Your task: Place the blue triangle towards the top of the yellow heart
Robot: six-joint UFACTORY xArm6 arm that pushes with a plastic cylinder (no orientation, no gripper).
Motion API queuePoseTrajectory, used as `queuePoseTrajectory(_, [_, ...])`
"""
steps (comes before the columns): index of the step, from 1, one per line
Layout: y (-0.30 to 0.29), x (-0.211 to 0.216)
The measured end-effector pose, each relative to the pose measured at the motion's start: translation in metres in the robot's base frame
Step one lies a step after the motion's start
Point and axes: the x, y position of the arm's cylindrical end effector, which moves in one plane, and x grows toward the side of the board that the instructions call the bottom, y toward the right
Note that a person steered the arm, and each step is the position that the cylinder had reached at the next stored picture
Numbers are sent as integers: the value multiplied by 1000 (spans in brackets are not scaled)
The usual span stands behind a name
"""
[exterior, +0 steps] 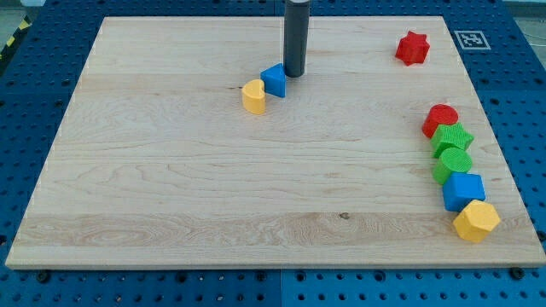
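Observation:
The blue triangle [274, 80] lies on the wooden board [171, 170] in the upper middle of the view. The yellow heart [253, 96] sits just to its lower left, touching it or nearly so. My tip [294, 75] stands right beside the blue triangle's right side, the dark rod rising straight up out of the view's top.
A red star [412, 49] lies at the view's upper right. Down the right edge runs a tight column: a red round block [441, 118], a green star [452, 138], a green round block [452, 163], a blue cube [463, 190] and a yellow hexagon [476, 221].

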Motion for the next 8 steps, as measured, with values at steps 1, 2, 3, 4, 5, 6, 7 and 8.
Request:
queuePoseTrajectory(1, [-6, 17])
queuePoseTrajectory(2, [-6, 17])
queuePoseTrajectory(3, [-1, 15])
queuePoseTrajectory(4, [45, 8])
queuePoseTrajectory(5, [97, 8])
queuePoseTrajectory(6, [131, 8])
queuePoseTrajectory(7, [163, 8])
queuePoseTrajectory(8, [195, 8])
